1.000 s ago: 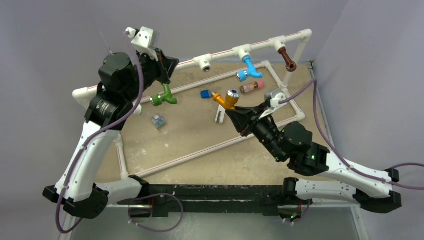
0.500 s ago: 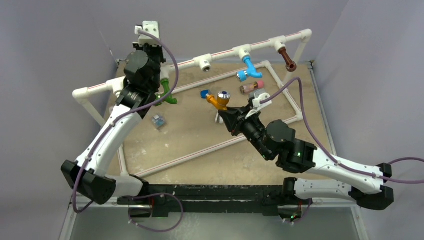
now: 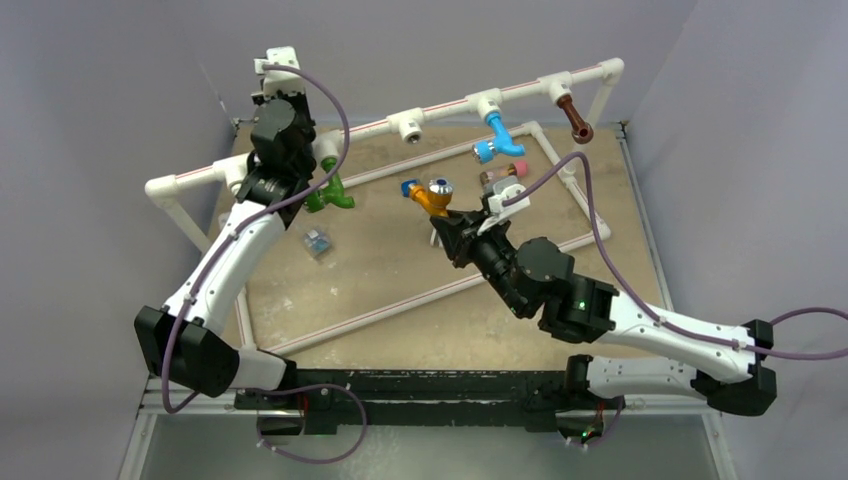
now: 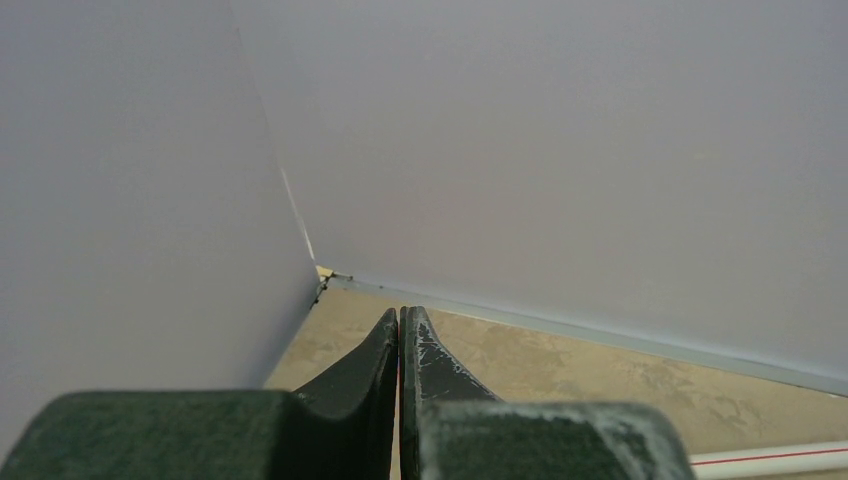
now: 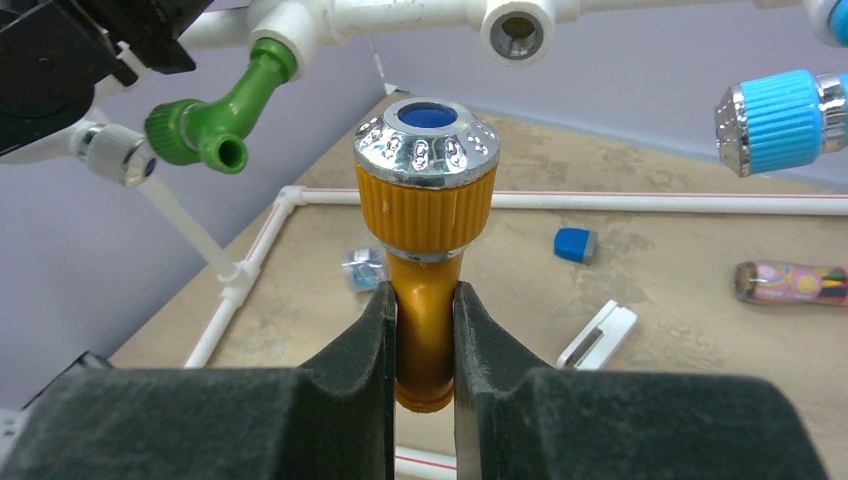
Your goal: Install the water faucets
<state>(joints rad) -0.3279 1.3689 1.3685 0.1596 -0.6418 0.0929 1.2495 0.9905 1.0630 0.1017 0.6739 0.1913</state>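
A raised pipe rail (image 3: 450,107) crosses the far side of the surface (image 3: 380,260), above a flat pipe frame (image 3: 350,321) lying on it. Along the rail, left to right: the leftmost faucet (image 3: 335,197), an open tee (image 3: 408,126), a second faucet (image 3: 500,135) and the rightmost faucet (image 3: 573,118). A fourth faucet (image 5: 427,190) stands upright between the right fingers (image 5: 375,340), below and in front of the open tee. On the surface, a small cap (image 3: 408,187) lies just left of it and a cylinder (image 3: 503,175) to its right. A clip (image 5: 598,335) seems to lie near the cap. The left fingers (image 4: 380,350) point at the far-left corner.
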